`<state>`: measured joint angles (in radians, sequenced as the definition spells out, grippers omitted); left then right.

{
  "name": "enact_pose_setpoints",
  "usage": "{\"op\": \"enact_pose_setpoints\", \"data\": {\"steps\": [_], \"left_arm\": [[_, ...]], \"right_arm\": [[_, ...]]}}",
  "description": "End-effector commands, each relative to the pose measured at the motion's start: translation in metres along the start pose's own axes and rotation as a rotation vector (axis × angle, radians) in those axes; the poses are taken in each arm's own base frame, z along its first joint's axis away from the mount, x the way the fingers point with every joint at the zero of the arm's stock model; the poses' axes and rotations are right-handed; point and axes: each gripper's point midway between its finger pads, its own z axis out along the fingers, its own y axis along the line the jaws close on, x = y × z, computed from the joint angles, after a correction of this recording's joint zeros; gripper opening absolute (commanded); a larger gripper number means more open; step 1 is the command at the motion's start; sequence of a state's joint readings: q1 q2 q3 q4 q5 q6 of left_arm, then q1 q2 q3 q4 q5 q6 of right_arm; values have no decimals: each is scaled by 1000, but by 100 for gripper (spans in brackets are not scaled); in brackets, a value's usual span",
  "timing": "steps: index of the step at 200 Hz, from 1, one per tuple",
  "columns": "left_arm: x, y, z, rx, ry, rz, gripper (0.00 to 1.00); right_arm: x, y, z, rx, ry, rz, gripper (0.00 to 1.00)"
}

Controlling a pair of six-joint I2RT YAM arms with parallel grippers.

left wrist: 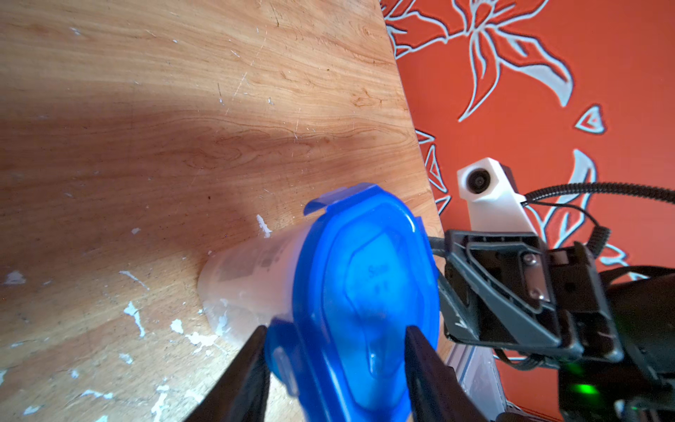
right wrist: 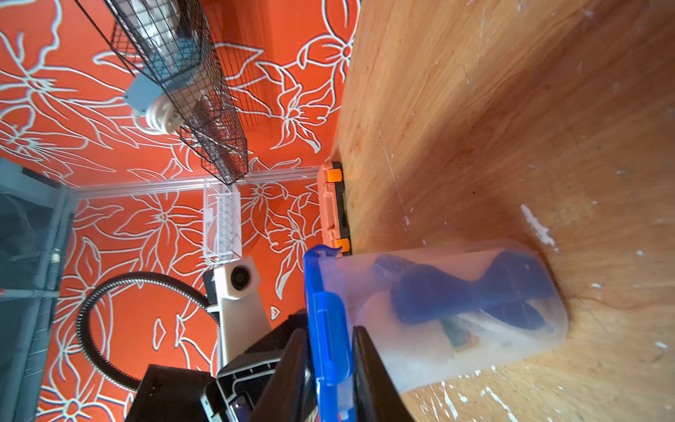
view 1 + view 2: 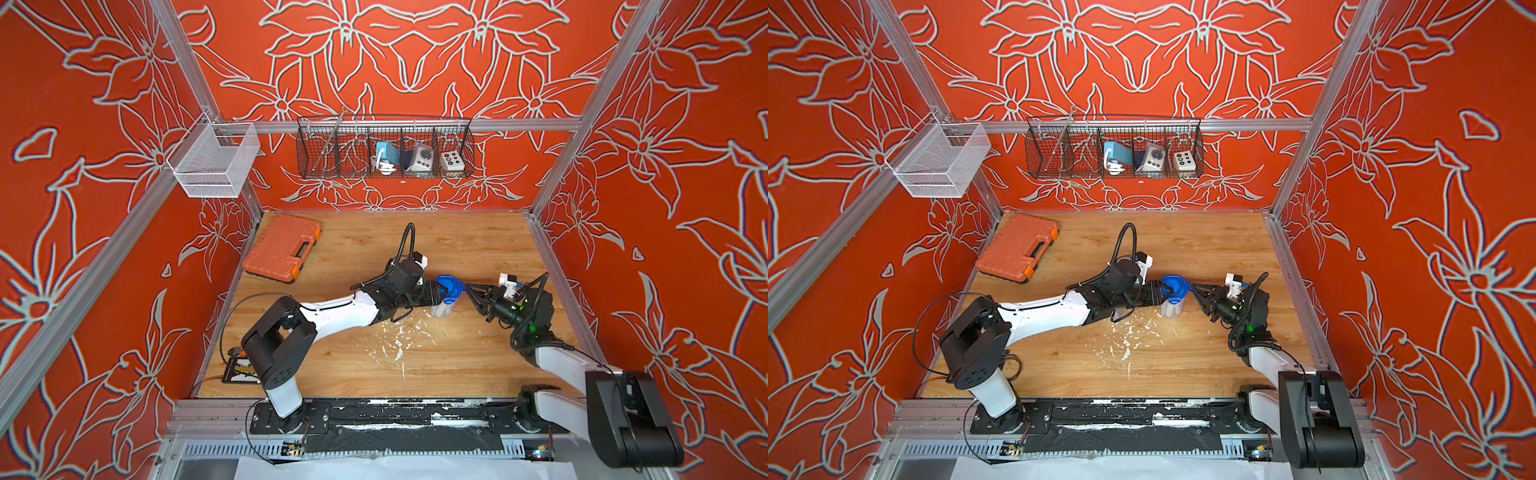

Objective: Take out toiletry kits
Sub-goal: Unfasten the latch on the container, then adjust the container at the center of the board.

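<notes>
Orange walls with a white flower pattern on three sides, and a scuffed wooden table below them, flecked with white chips at lower centre. High on the left a white mesh basket hangs from the frame, and a black wire basket hangs at top centre. At the upper left of the tabletop lies the orange tool case, shut and well apart from the action.

Moving right, in both top views the left gripper reaches in from the left to the clear jar standing at mid-table, just right of centre. It meets the jar at its blue lid. In the left wrist view, the left gripper has a finger on each side of the lid, open around it.

On the jar's right side, the right gripper comes in from the right. In the right wrist view, the right gripper is narrow and pinches the lid's rim and tab. One finger lies on top and the other against the jar wall.

The toiletry kit is inside that jar, below the lid and both grippers. It shows through the cloudy wall as dark blue shapes over something white, too blurred to tell the items apart.
</notes>
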<state>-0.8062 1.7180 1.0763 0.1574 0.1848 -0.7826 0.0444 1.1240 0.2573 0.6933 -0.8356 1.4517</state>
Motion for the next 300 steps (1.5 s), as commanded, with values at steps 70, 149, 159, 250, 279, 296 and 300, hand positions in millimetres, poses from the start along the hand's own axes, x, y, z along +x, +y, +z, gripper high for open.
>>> {"op": "enact_pose_setpoints", "data": {"steps": [70,149,159,250,279,296,300], "left_arm": [[15,14,-6,-188,129,86,69],[-22,2,-6,-209,62,219,71],[-26,3,-2,-219,64,225,69],[-10,17,2,-197,114,232,62],[-6,20,2,-194,124,227,62],[-5,19,0,-188,127,222,62],[-4,19,0,-186,129,220,62]], "right_arm": [[5,-29,-43,460,29,-267,42],[16,-24,-59,665,127,-512,36],[18,-24,-53,662,149,-515,37],[4,-11,-6,591,177,-489,38],[-2,-6,7,563,185,-470,38],[-8,-4,13,567,180,-472,38],[-9,-3,14,569,178,-473,38]]}}
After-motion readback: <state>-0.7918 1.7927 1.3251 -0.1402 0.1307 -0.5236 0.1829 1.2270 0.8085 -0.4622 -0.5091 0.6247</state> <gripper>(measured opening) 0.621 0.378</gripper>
